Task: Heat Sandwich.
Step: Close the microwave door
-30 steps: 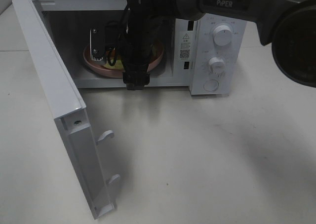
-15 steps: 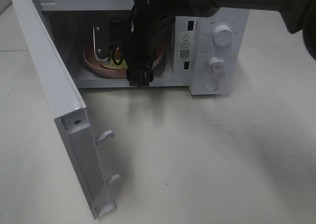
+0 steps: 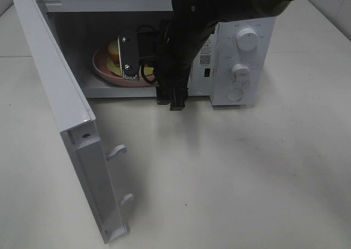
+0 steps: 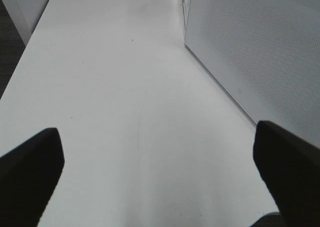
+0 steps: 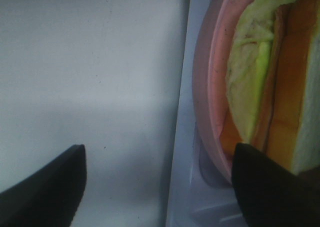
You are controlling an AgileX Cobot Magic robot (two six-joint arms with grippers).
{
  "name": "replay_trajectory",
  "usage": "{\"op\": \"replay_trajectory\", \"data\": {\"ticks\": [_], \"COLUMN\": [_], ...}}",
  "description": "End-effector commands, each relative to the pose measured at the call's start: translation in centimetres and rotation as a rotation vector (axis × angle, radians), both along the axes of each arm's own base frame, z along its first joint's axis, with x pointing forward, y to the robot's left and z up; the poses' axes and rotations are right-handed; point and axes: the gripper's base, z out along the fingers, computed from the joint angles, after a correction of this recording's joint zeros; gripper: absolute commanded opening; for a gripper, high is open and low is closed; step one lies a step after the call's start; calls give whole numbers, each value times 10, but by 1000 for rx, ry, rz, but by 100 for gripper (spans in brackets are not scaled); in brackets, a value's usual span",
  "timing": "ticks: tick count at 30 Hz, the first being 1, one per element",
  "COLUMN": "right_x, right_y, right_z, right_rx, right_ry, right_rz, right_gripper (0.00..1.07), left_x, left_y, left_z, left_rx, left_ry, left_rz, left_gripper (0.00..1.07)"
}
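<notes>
Bulk of the black right arm (image 3: 178, 51) crosses the open mouth of the white microwave oven (image 3: 241, 18) at the far edge of the white bench (image 3: 247, 177), the oven's door (image 3: 55, 79) swung out towards the bench's left edge. Inside, the pale-yellow sandwich with green and orange layers (image 5: 260, 72) lies on a round pink plate (image 5: 212, 87). The right gripper (image 5: 157, 152) hangs at the plate's rim, fingers spread wide and empty. The left gripper (image 4: 156, 129) gapes wide over the bench beside the oven's outer wall, gripping nothing.
</notes>
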Motion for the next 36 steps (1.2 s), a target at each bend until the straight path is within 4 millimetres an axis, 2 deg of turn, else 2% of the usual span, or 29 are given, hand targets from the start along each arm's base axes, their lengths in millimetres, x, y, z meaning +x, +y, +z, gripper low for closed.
{"op": "replay_trajectory", "data": {"ticks": [1,16,20,36], "right_x": [-10,-49,-67,-121], "right_y": [-7,-37,-52,-94], "right_z": [11,36,45,59], "right_rx": [19,74,114,226], "right_ry": [-11,-6,0,61], "right_rz": [-10,-81,-133,-342], "right_gripper": [76,76,76,76], "left_x": [-2,-2,-2,-2], "left_y": [0,0,0,0], "left_z": [0,0,0,0], "left_rx": [2,2,2,2], "left_ry": [-20,-20,-20,-20], "left_rz": [5,5,5,5], "left_gripper": [98,98,98,98]}}
